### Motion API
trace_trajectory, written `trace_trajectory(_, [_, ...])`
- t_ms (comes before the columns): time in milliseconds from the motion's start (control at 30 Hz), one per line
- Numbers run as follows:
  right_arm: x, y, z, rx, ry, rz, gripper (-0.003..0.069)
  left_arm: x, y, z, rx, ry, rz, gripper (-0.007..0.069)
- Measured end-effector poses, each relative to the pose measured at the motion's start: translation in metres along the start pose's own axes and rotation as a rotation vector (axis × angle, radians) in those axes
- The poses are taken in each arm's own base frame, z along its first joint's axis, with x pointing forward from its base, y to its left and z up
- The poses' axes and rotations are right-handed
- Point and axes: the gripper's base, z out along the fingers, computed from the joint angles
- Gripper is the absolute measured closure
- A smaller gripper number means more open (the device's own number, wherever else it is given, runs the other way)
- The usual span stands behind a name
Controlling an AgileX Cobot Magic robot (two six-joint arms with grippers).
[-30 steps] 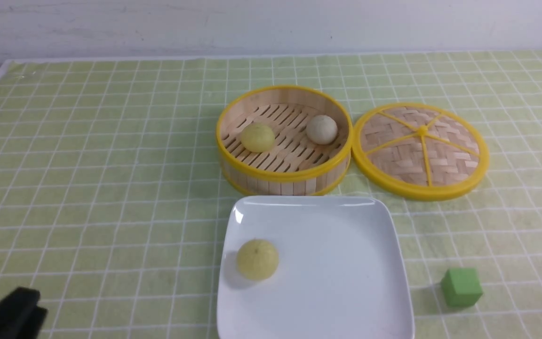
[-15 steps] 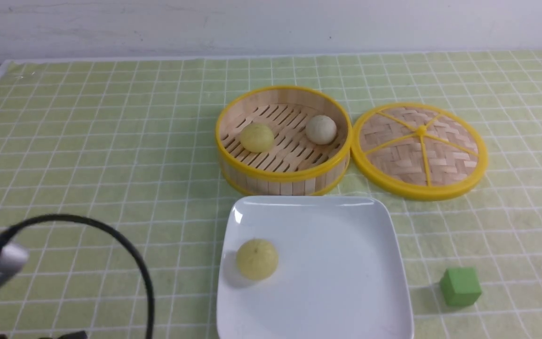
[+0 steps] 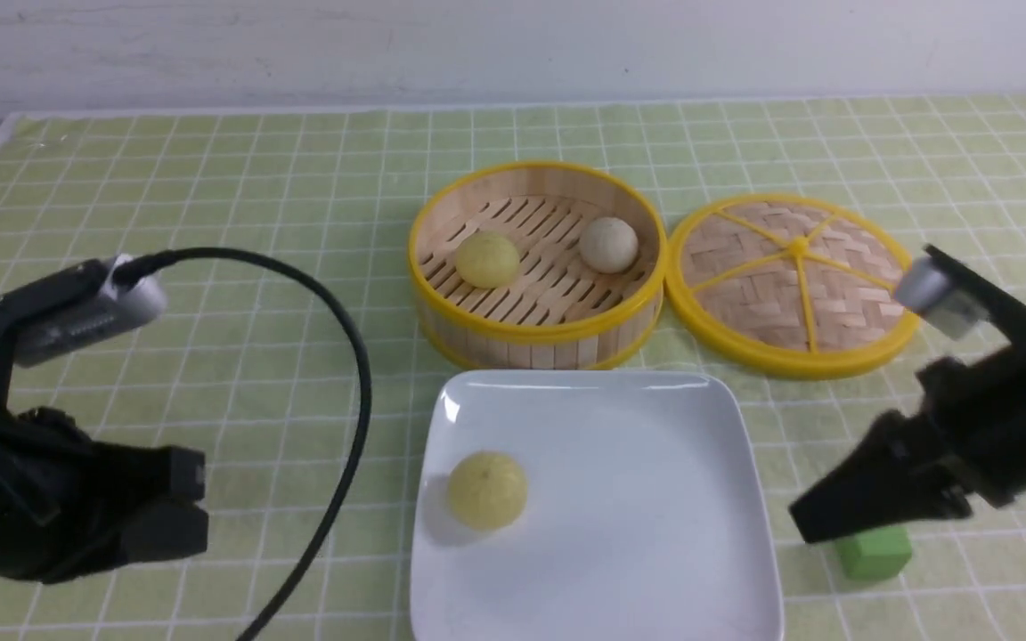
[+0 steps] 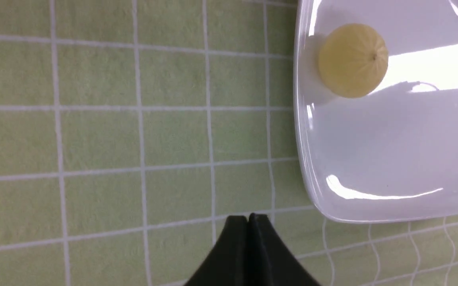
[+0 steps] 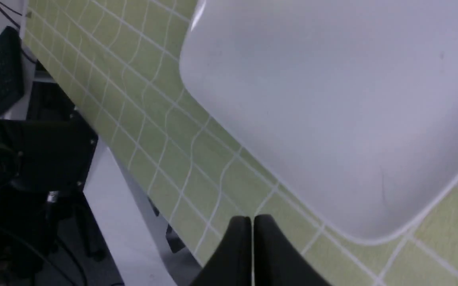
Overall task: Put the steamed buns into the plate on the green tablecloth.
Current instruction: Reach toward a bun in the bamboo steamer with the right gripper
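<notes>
The cloth (image 3: 210,312) is lying flat, carrying everything. The plate (image 3: 655,534) is sitting at the near middle, and one yellow bun, the plated bun (image 3: 487,490), is resting on its left part, close to the rim. Just behind the plate, the steamer (image 3: 535,334) is standing open with two more buns on its slatted floor. The yellow bun (image 3: 486,259) is lying at the left and the white bun (image 3: 608,245) at the right, well apart from each other. The lid (image 3: 795,285) is lying flat just right of the steamer, their rims almost meeting.

The left end effector (image 3: 166,507) is hanging well above bare cloth to the left of the plate. The left wrist view is showing its fingers pressed together with nothing between them. A black cable (image 3: 353,356) is arching from the wrist camera down past the plate's left edge.

The right end effector (image 3: 811,521) is pointing down and leftward beside the plate's right edge. In the right wrist view its fingers are also clenched on nothing, over cloth near a plate corner. It is covering the top of the cube (image 3: 874,552), which is sitting right of the plate. I cannot tell whether the two are touching.
</notes>
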Motion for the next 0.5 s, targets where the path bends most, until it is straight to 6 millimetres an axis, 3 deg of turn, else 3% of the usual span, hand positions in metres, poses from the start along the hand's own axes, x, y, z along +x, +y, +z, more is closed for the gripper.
trace_trajectory(100, [-0.038,0.005,0.015,0.086,-0.006,-0.06,0.0609,-0.007,0.001,0.005,-0.006,0.022,-0.001,0.0616])
trace_trajectory(133, [-0.04,0.007,0.014,0.094,-0.013,-0.075,0.0606,-0.007,0.002,0.005,-0.007,0.026,-0.002,0.0615])
trace_trajectory(233, [-0.089,0.012,0.025,0.243,-0.094,-0.156,0.0533,-0.009,0.005,0.011,-0.022,0.052,-0.001,0.0589])
trace_trajectory(267, [-0.092,0.011,0.028,0.25,-0.095,-0.151,0.0529,-0.009,0.005,0.011,-0.024,0.052,0.001,0.0587])
trace_trajectory(300, [-0.115,0.012,0.031,0.31,-0.145,-0.196,0.0473,-0.009,0.006,0.012,-0.029,0.058,0.003,0.0569])
trace_trajectory(500, [-0.176,-0.006,0.056,0.403,-0.231,-0.261,0.0312,-0.01,0.006,0.012,-0.032,0.053,0.004,0.0473])
